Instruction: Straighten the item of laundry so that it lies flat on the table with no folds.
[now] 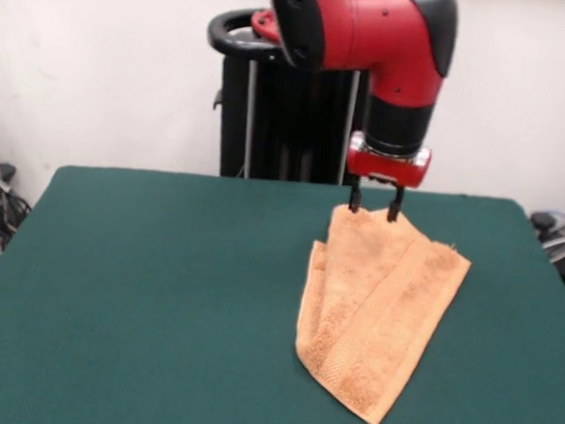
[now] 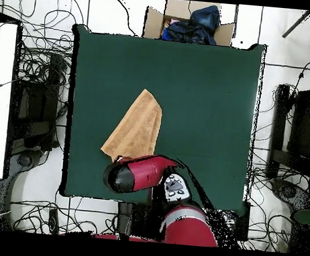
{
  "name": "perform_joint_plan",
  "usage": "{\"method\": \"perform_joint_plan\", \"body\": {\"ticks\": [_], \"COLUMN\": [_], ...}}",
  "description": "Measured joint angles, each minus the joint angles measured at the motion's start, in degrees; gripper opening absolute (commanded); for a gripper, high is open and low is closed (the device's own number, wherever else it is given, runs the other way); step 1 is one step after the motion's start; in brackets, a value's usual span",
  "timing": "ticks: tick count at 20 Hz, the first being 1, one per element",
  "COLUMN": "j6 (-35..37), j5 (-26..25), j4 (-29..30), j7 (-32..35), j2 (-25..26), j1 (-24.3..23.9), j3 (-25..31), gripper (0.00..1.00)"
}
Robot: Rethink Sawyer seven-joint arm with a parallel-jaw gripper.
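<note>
The light orange towel [image 1: 378, 306] lies folded lengthwise on the right half of the dark green table [image 1: 161, 291], running slantwise from the far side toward the front edge. Layers overlap along its left side. My gripper [image 1: 375, 205] points straight down at the towel's far end, its two fingers apart with nothing between their tips. In the overhead view the towel [image 2: 136, 128] lies left of the table's [image 2: 208, 91] middle. Its end nearest the robot is hidden under the red arm [image 2: 140, 174], which also hides the gripper.
The black pedestal [image 1: 280, 115] stands behind the table's far edge. A cardboard box with dark clothes [image 2: 188, 22] sits beyond the table's opposite edge. Cables [image 2: 42, 63] and equipment lie on the floor on both sides.
</note>
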Motion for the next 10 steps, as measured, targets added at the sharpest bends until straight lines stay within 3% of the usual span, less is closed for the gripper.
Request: {"method": "perform_joint_plan", "body": {"ticks": [10], "j6": [0.2], "j5": [3.8], "j4": [-0.3], "j7": [0.0], "j2": [0.0], "j1": [9.6], "j3": [0.0], "gripper": [1.0]}}
